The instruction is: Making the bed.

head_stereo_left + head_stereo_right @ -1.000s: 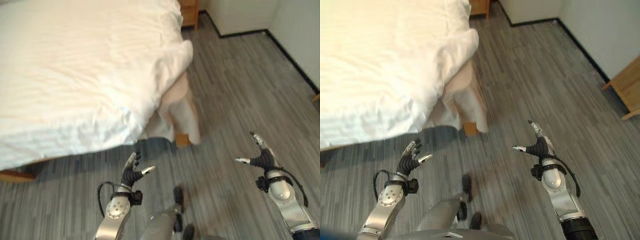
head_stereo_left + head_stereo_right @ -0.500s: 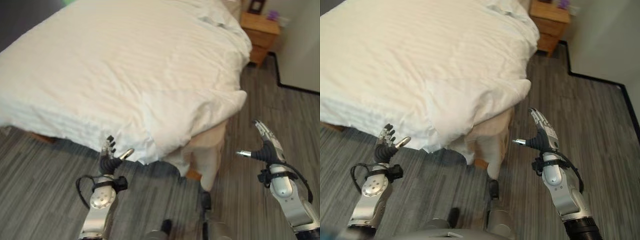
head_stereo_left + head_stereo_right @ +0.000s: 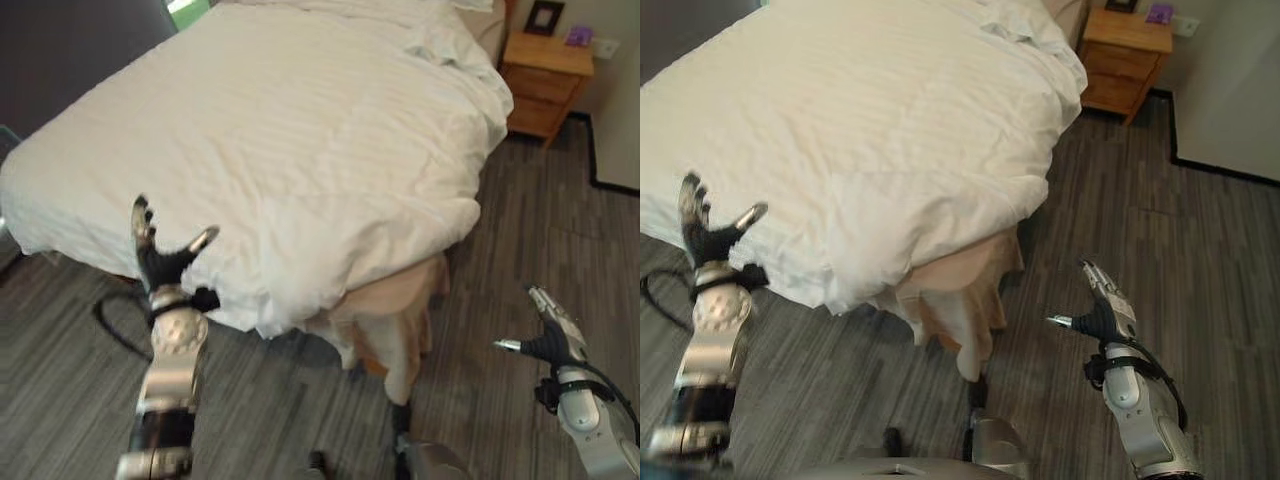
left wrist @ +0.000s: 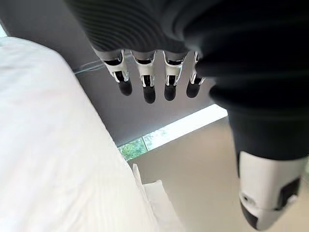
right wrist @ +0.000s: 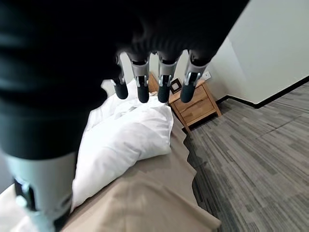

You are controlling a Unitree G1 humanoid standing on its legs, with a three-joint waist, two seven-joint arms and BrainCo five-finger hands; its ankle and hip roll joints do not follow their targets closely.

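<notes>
Bed point(image 3: 300, 130) under white duvet point(image 3: 330, 220) — both hands point(image 3: 160, 262) point(image 3: 552, 335) spread, empty.

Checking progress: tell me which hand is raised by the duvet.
The left hand, open, up at the duvet's near edge. The right hand hangs low over the floor.

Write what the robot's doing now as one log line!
left hand: open, raised by duvet edge | right hand: open, over floor | duvet: untouched

bedroom | bed point(image 3: 300, 120) with white duvet point(image 3: 330, 200) | wooden nightstand point(image 3: 545, 85)
</notes>
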